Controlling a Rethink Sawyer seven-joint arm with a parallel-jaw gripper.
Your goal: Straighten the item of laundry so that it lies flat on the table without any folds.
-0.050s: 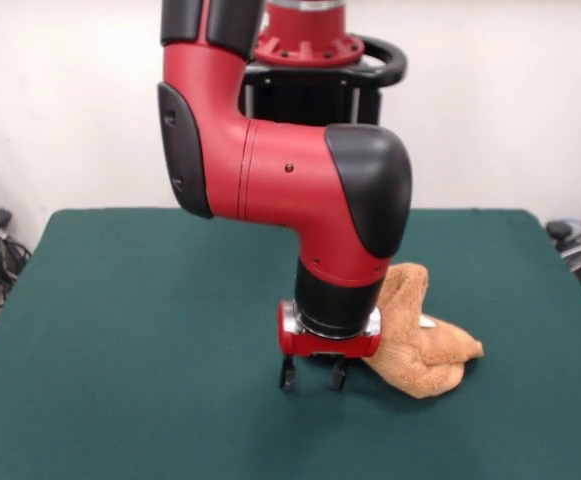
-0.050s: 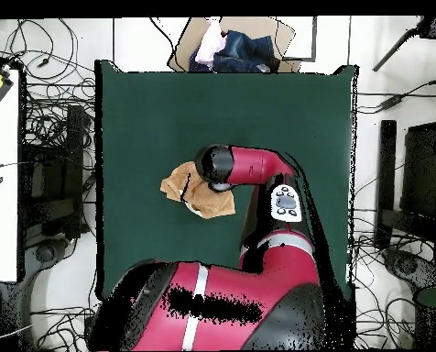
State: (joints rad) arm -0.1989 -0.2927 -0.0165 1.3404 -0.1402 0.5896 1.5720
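Red and black arm (image 1: 300, 190) is coming down from above and hanging over the middle of the green surface (image 1: 120, 330), wrist pointing straight down. Tool (image 1: 313, 375) is sitting just above the felt, its two short dark fingers (image 1: 288, 374) standing spread apart with a clear gap of green between them, pinching nothing. Towel (image 1: 420, 345) is lying crumpled in a lump on the surface just beside the tool, on the picture's right in the front view, partly hidden behind the wrist; it is not flat, with thick folds bunching and one part humping up higher against the wrist while a lower lobe is spreading out toward the right. A small white tag (image 1: 426, 322) is showing on the upper side of the lump. In the overhead view the towel (image 2: 180, 183) is lying near the surface's (image 2: 148, 101) centre, somewhat toward the picture's left, with the arm's (image 2: 254, 167) end covering its upper-right edge. Its long axis there is running diagonally, from upper left to lower right, one bunched end poking out at the left and a flatter end at the lower right. Tool fingers are not visible from overhead, hidden under the arm. A cardboard box (image 2: 235, 46) with clothing in it is sitting beyond the surface's top edge in the overhead view, and cables (image 2: 48, 137) are trailing over the floor around it.
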